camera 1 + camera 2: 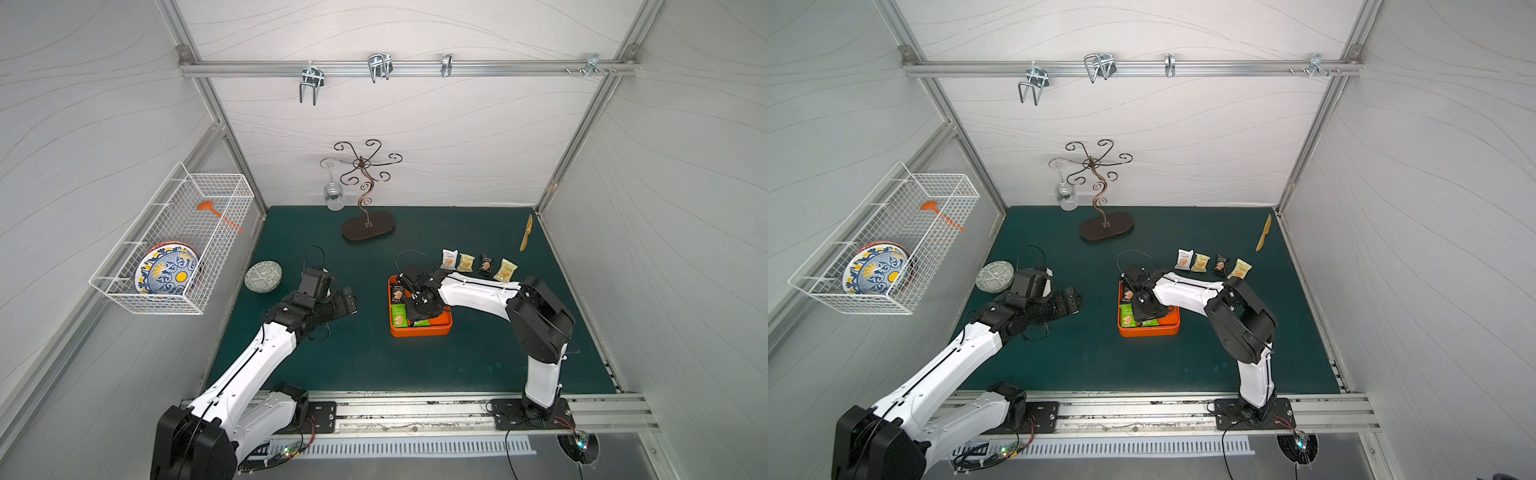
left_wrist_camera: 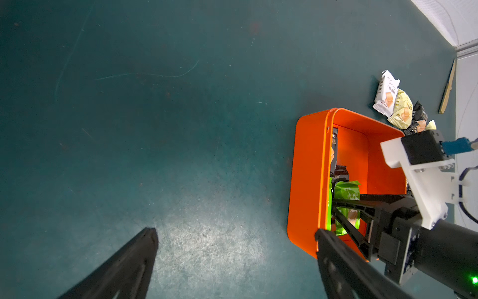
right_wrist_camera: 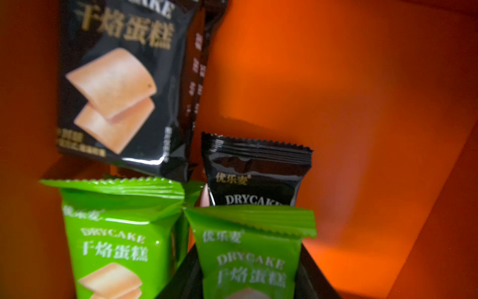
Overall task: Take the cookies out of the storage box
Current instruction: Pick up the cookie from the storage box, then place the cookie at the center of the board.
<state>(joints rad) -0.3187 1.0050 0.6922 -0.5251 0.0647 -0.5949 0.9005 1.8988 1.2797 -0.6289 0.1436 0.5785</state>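
My right end effector (image 1: 409, 318) sits in the storage box (image 1: 436, 329) straddling a green cookie packet (image 3: 248, 259) for lifting, pinch I cannot confirm; my left end effector (image 2: 235, 233) hangs spread.

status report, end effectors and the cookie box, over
Left end effector open, beside the storage box. Right end effector in the box, jaws either side of a green packet, grip unconfirmed. Four packets out on the mat. Nothing blocking.
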